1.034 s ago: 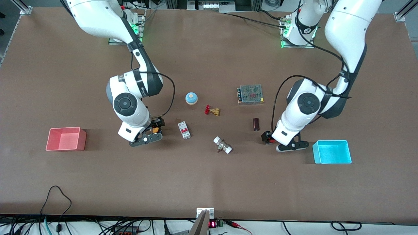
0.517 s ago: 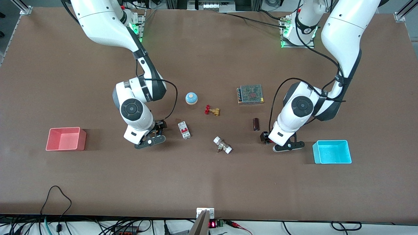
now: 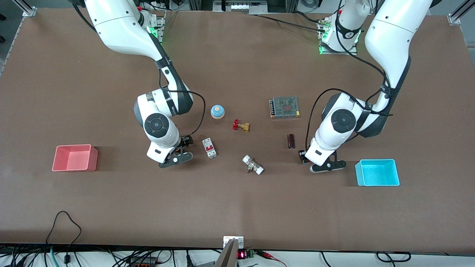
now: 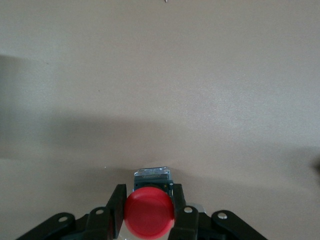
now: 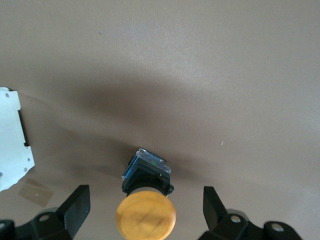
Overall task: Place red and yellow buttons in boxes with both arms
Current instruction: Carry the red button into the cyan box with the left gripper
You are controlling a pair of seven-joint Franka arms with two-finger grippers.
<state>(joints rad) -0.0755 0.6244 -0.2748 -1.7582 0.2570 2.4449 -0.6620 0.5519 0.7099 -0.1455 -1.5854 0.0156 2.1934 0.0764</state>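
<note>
The red button (image 4: 149, 213) stands on its black base on the table, and my left gripper (image 4: 148, 196) is shut on it, a finger pressed against each side. In the front view the left gripper (image 3: 304, 156) is low over the table, between a dark cylinder and the cyan box (image 3: 378, 183). The yellow button (image 5: 146, 216) sits on the table between the wide-apart fingers of my open right gripper (image 5: 146, 196), touching neither. The right gripper (image 3: 184, 145) is beside a white breaker; the button is hidden there. The pink box (image 3: 74, 167) stands toward the right arm's end.
A white circuit breaker (image 3: 209, 147) lies close to the right gripper. A light-blue domed disc (image 3: 217, 111), a brass valve with a red handwheel (image 3: 241, 126), a white-ended fitting (image 3: 253, 165), a dark cylinder (image 3: 291, 141) and a meshed power supply (image 3: 284, 107) occupy the table's middle.
My left gripper has closed on the red button. The right arm has shifted toward the circuit breaker, bringing its open fingers around the yellow button.
</note>
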